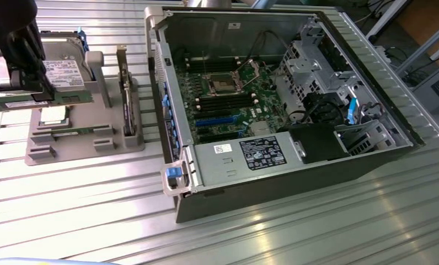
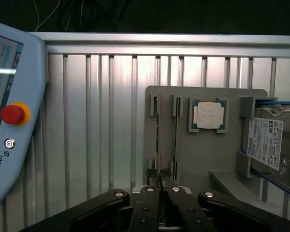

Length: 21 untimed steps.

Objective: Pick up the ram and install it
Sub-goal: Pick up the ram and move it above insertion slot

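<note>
Exterior view first. The gripper point(image 1: 37, 95) is over at the exterior view's left, and I've got its fingers clamped on the ram point(image 1: 65, 100). The green stick hangs level, long edge down, above the grey holder point(image 1: 72, 149) and just in front of the hard drive point(image 1: 61, 69) standing in the back of it. A dark card point(image 1: 126, 105) stands upright in a slot on the side of the holder nearer the computer case point(image 1: 278, 185). The case lies open on the bench point(image 1: 80, 204) towards the exterior view's right, with the motherboard point(image 1: 227, 105) facing up and well apart from the ram. So the stick is up out of the holder, not in the board.

Wrist view. I'm looking straight down past the gripper point(image 2: 160, 191). The two black fingers point(image 2: 147, 205) are pinched together on the ram point(image 2: 159, 179), which I only see edge-on as a thin line, sitting over one of the two narrow slots in the holder point(image 2: 203, 159). Honestly I can't tell if there's a second stick in the slot beside it. The square silver processor chip point(image 2: 208, 116) lies flat in its pocket next to the slots, and the hard drive point(image 2: 268, 145) is past that. On the other side of the ribbed bench point(image 2: 87, 121) there's the teach pendant point(image 2: 19, 159) with its red button point(image 2: 12, 114).
</note>
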Each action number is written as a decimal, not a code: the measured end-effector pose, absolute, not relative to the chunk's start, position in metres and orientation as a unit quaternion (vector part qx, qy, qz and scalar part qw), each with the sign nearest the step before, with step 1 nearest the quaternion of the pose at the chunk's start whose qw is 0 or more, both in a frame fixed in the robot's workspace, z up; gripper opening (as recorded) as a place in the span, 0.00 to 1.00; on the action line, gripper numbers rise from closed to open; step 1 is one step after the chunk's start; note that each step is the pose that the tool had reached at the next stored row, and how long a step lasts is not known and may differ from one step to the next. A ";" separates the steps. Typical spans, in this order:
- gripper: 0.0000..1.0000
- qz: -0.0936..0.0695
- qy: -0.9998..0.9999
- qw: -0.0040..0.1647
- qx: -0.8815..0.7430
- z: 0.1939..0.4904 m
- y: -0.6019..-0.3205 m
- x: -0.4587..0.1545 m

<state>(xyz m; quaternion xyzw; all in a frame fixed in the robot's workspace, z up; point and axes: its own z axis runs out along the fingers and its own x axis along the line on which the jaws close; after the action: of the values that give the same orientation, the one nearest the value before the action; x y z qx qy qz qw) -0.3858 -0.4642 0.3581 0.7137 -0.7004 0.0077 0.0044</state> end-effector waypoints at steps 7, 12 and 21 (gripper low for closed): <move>0.12 0.008 -0.700 0.004 0.714 0.368 -0.464 -0.386; 0.12 0.008 -0.700 0.005 0.714 0.372 -0.464 -0.386; 0.12 0.008 -0.700 0.005 0.714 0.380 -0.464 -0.386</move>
<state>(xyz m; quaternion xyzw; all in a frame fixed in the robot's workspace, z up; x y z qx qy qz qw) -0.3858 -0.4641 0.3802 0.7137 -0.7003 0.0078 0.0046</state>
